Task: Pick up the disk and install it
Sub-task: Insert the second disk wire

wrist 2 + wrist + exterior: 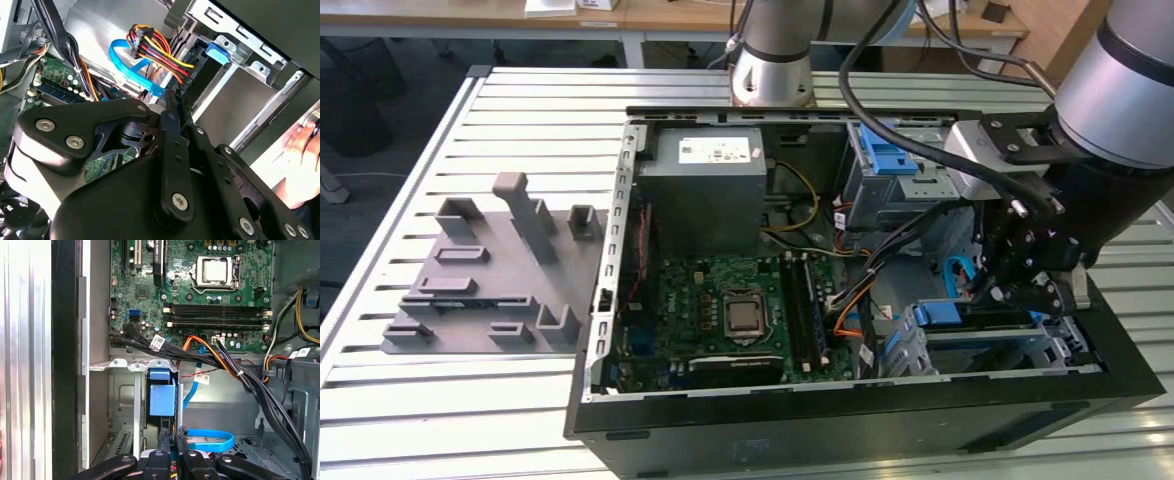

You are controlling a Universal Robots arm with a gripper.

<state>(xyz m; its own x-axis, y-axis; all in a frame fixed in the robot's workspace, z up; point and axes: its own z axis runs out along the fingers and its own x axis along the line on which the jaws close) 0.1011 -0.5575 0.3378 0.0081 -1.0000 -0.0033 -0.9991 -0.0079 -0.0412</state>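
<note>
In the exterior view the arm is reaching down into the open computer case (607, 300) at the lower right of the frame, its hand (1017, 290) hovering just above the grey drive cage (987, 345) — the cage with blue plastic at its top. In the first wrist view the hand's (175, 460) black fingers (163, 450) are sitting close together at the bottom centre, directly below the blue latch (162, 395); whether they are gripping anything, I cannot tell. The disk's place is also unclear (possibly edge-on behind that latch). The green motherboard (720, 310) is lying at centre.

a slatted metal table (400, 400) stands before wooden desks (480, 15) on dark floor (374, 110).
</note>
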